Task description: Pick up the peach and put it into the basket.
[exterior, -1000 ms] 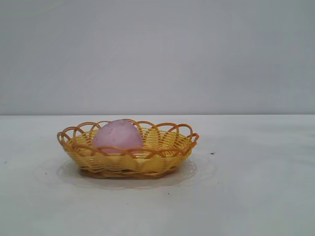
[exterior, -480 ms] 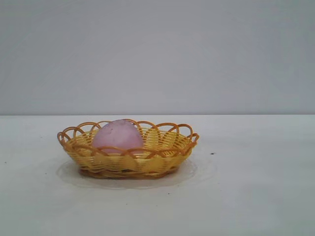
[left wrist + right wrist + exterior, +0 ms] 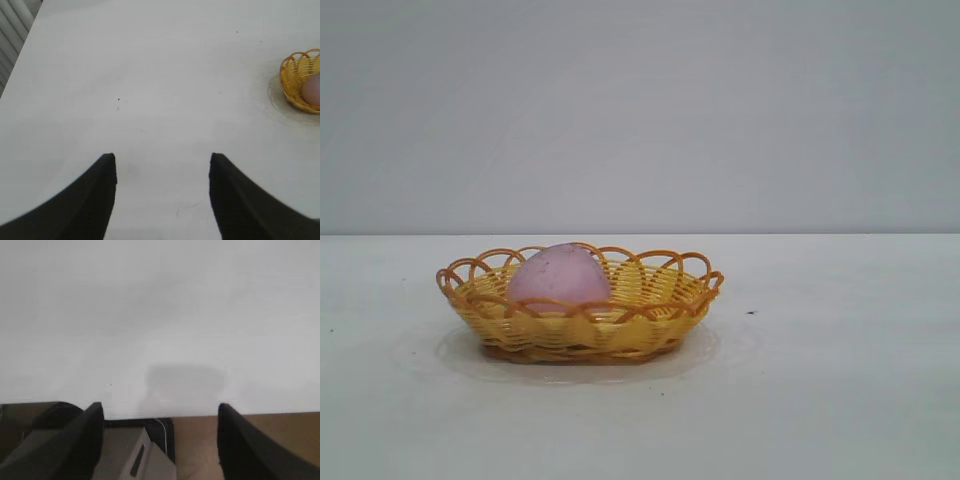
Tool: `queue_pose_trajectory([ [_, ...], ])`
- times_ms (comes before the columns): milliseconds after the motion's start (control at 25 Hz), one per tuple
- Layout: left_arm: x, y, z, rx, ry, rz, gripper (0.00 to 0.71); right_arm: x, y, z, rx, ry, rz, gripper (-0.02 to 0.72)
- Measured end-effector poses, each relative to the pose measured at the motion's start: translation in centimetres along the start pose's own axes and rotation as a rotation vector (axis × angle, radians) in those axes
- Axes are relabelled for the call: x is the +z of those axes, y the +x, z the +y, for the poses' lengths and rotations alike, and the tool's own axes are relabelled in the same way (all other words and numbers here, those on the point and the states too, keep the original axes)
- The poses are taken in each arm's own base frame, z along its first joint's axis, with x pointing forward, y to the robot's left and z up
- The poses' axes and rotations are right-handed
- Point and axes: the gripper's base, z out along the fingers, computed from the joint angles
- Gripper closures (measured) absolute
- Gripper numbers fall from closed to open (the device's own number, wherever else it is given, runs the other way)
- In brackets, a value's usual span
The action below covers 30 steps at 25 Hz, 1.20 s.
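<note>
The dusty pink peach (image 3: 560, 275) lies inside the yellow-orange wicker basket (image 3: 665, 300), toward its left side, on the white table. The left wrist view shows the basket (image 3: 292, 80) far off, with the peach (image 3: 312, 90) in it. My left gripper (image 3: 162, 160) hangs open above bare table, far from the basket, with nothing between its fingers. Over the table's edge my right gripper (image 3: 160, 407) is open and holds nothing. Neither arm appears in the exterior view.
The white table (image 3: 820, 400) spreads all round the basket, against a plain grey wall. In the right wrist view the table edge (image 3: 200, 415) has a brown floor and a grey box-like object (image 3: 130, 455) below it. Slatted panels (image 3: 12, 30) border the table.
</note>
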Motion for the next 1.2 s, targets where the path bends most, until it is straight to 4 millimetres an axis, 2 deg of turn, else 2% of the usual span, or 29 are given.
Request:
queue_pose_trajectory([
  [40, 0.0, 0.0, 0.0, 0.0, 0.0, 0.0, 0.308, -0.4, 0.3, 0.0, 0.005, 0.017, -0.033, 0.285],
  [80, 0.0, 0.0, 0.0, 0.002, 0.0, 0.0, 0.308, -0.9, 0.7, 0.0, 0.003, 0.032, -0.074, 0.343],
  [240, 0.0, 0.0, 0.0, 0.002, 0.0, 0.0, 0.308, -2.1, 1.9, 0.2, -0.011, 0.051, -0.183, 0.343],
  [1200, 0.0, 0.0, 0.0, 0.002, 0.0, 0.0, 0.308, -2.2, 2.0, 0.2, -0.027, 0.049, -0.187, 0.343],
])
